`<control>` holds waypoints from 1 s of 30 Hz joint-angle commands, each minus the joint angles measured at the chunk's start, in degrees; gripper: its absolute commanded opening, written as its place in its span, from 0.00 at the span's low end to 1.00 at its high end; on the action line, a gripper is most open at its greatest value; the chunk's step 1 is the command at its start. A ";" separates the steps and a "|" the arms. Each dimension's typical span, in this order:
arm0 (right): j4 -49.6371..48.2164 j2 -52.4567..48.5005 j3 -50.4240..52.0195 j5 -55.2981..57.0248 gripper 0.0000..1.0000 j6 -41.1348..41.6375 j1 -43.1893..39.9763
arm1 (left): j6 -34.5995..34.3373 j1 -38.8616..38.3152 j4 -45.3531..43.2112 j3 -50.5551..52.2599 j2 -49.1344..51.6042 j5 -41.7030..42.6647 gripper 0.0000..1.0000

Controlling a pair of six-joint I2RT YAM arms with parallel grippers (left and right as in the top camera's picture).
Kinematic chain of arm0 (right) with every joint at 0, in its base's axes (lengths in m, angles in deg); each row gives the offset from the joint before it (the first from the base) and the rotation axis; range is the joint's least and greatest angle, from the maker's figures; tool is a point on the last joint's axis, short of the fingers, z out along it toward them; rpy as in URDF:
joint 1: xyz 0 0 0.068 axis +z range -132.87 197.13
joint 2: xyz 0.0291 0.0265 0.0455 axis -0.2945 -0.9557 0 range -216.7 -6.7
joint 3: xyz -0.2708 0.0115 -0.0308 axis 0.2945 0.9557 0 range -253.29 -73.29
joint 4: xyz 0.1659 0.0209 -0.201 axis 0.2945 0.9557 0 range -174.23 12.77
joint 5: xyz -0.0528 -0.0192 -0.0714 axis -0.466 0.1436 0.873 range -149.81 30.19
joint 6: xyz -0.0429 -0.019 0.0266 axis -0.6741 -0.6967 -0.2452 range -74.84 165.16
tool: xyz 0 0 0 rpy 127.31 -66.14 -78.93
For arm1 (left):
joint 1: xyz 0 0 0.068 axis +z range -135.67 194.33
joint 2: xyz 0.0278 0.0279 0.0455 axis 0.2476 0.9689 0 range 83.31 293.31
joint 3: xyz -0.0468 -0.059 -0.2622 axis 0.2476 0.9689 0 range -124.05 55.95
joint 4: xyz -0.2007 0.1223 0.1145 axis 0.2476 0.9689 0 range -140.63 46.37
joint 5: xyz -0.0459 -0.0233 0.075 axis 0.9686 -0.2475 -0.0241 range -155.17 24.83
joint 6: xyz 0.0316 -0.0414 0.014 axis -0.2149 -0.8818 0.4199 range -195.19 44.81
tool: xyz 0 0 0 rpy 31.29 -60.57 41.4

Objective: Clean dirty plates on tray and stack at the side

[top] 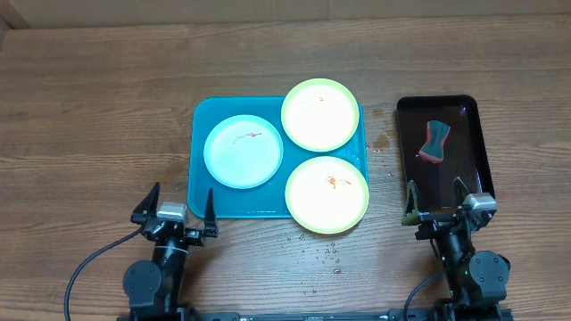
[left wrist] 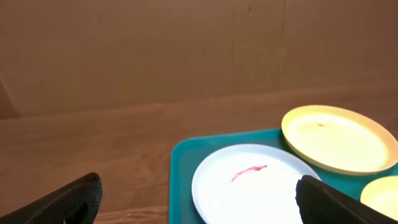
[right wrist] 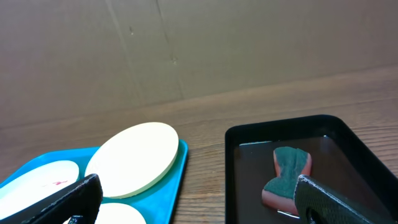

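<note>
The turquoise tray lies mid-table with three plates on it. A pale blue-white plate with a red smear sits at its left, also in the left wrist view. A yellow-green plate rests on the far right corner, overhanging the rim. A second yellow-green plate with an orange smear sits at the near right, overhanging the near edge. My left gripper is open and empty, just near of the tray's left corner. My right gripper is open and empty at the near end of the black tray.
A narrow black tray stands right of the turquoise tray, holding shallow liquid and a green-and-red sponge, which also shows in the right wrist view. Small droplets dot the wood near the front plate. A cardboard wall backs the table.
</note>
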 commanded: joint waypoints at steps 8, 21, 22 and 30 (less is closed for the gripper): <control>1.90 0.61 -4.92 -0.13 1.00 -0.11 0.15 | -0.50 -0.11 -0.42 -10.60 13.79 0.70 1.00; 6.16 -0.96 -9.03 -0.11 1.00 -0.11 0.15 | -0.57 -0.11 -1.16 -27.69 38.01 5.95 1.00; 6.69 -1.55 -9.66 -0.11 1.00 -0.13 0.15 | -0.57 -0.11 -0.98 -28.72 39.45 6.54 1.00; 8.92 -11.61 -17.03 -0.13 1.00 -0.17 0.15 | -0.74 -0.11 4.33 -34.80 46.80 6.91 1.00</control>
